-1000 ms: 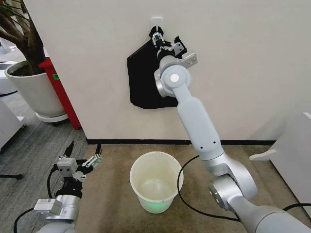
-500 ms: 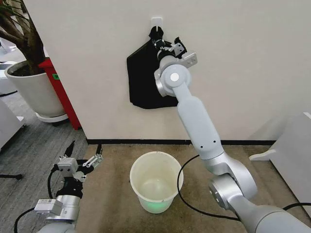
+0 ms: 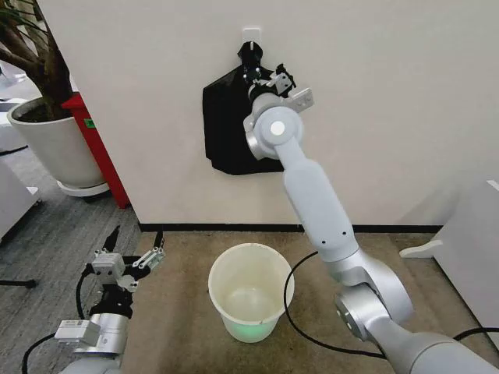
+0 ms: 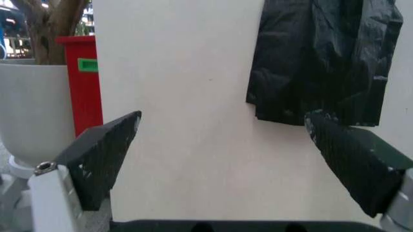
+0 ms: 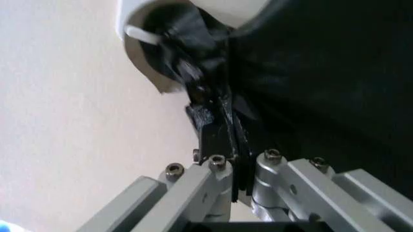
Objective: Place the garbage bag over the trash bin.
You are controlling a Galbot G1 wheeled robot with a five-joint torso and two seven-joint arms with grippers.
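The right pincer [image 3: 256,72] is raised high against the wall [image 3: 390,93], at the top of the black garbage bag [image 3: 224,125] that hangs from a small white hook [image 3: 251,33]. In the right wrist view its fingers [image 5: 219,140] are pressed together with a thin fold of the bag's black plastic caught between them, so it is clenched on the bag just under the hook. The rest of the bag hangs down flat against the wall below the pincer, partly covered by the right arm's wrist joint.

The trash bin [image 3: 250,300] stands upright on the floor [image 3: 187,312] far below the right pincer, close to the base of the wall, its mouth open and its inside pale greenish at the bottom.

The left pincer [image 3: 136,248] waits raised, well above the floor and off to the bin's left side, well apart from it. Its two dark fingers [image 4: 106,154] are spread wide and hold nothing; between them the left wrist view looks at the wall and the hanging bag. Beyond the left pincer, along the wall, are a red cabinet [image 3: 97,148] and a large white plant pot [image 3: 51,144].
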